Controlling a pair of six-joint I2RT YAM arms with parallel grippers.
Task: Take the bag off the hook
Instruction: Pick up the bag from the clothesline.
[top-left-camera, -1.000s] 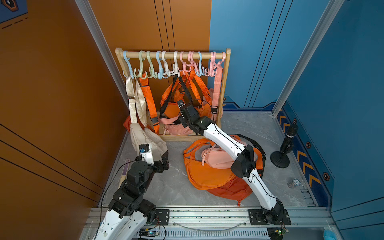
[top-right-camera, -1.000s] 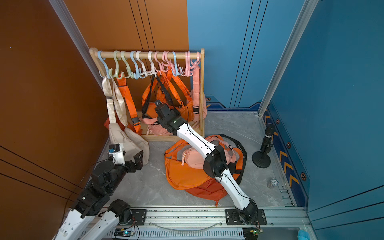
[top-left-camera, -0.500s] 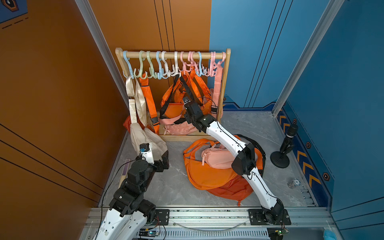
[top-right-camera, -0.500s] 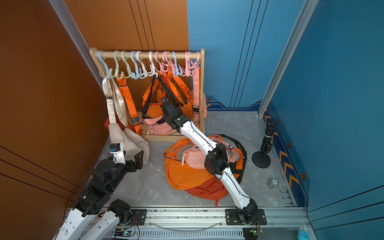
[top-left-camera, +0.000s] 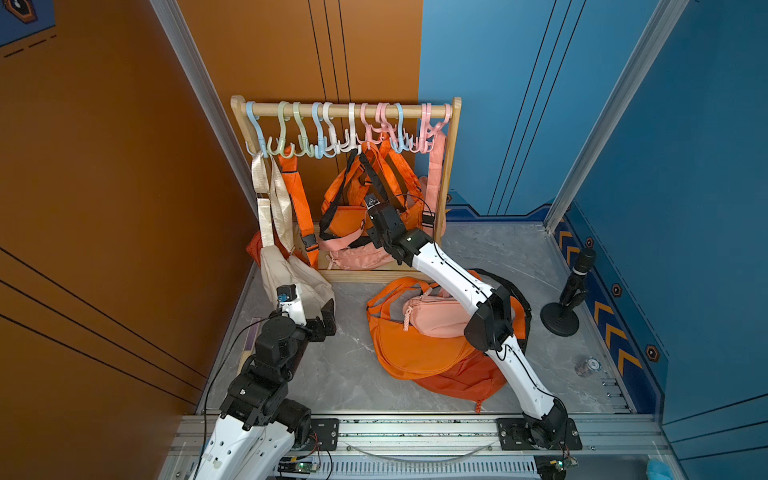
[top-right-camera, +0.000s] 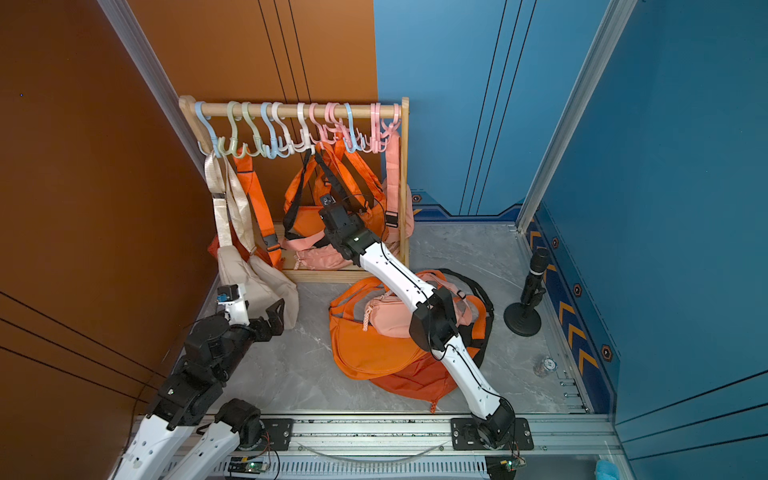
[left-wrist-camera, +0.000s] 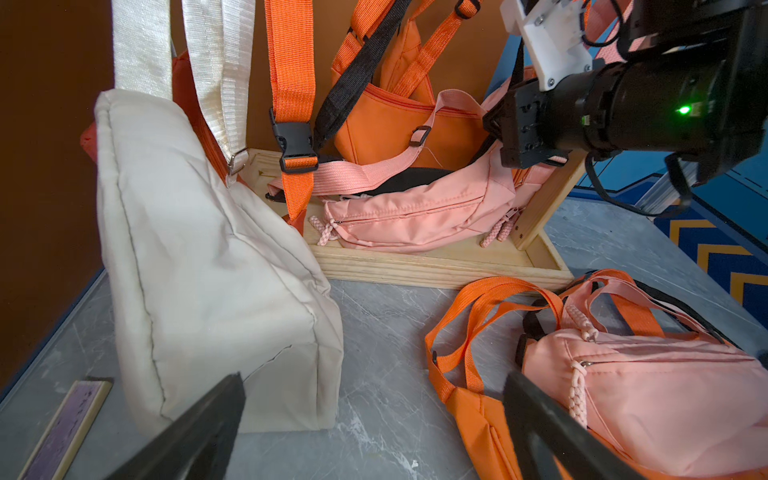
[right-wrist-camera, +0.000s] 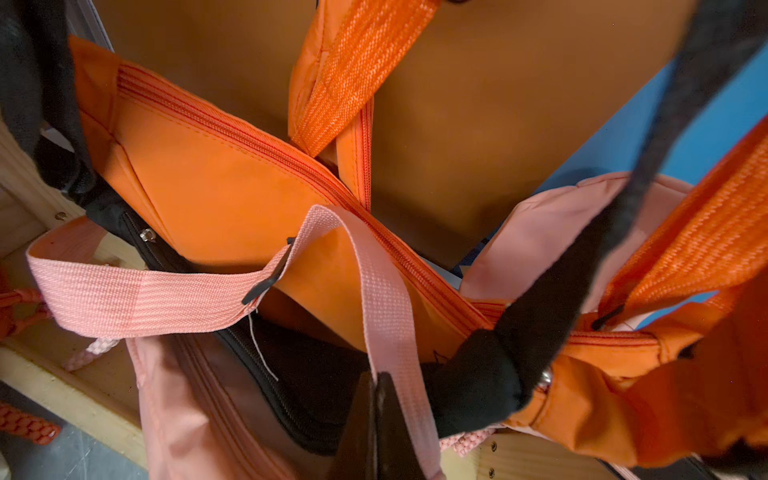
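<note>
A wooden rack (top-left-camera: 349, 110) carries several pastel hooks (top-left-camera: 320, 137) with orange, black, cream and pink straps hanging from them. A pink bag (top-left-camera: 357, 257) (left-wrist-camera: 415, 212) lies on the rack's base under hanging orange bags (top-left-camera: 345, 216). My right gripper (top-left-camera: 371, 227) (top-right-camera: 328, 230) (right-wrist-camera: 376, 384) is low among these bags, shut on the pink strap (right-wrist-camera: 374, 282) (left-wrist-camera: 453, 99). I cannot tell which hook that strap hangs on. My left gripper (top-left-camera: 328, 316) (left-wrist-camera: 374, 436) is open and holds nothing, low over the floor beside a cream bag (top-left-camera: 291, 274) (left-wrist-camera: 199, 257).
A pile of orange and pink bags (top-left-camera: 415, 332) lies on the grey floor (top-left-camera: 345, 374) under my right arm. A black stand (top-left-camera: 561, 316) rises at the right, near a small round thing (top-left-camera: 588, 366). A purple strip (left-wrist-camera: 66, 428) lies by the left wall.
My right gripper has shut on the pink strap and shifted slightly among the hanging bags. The left arm has moved very slightly.
</note>
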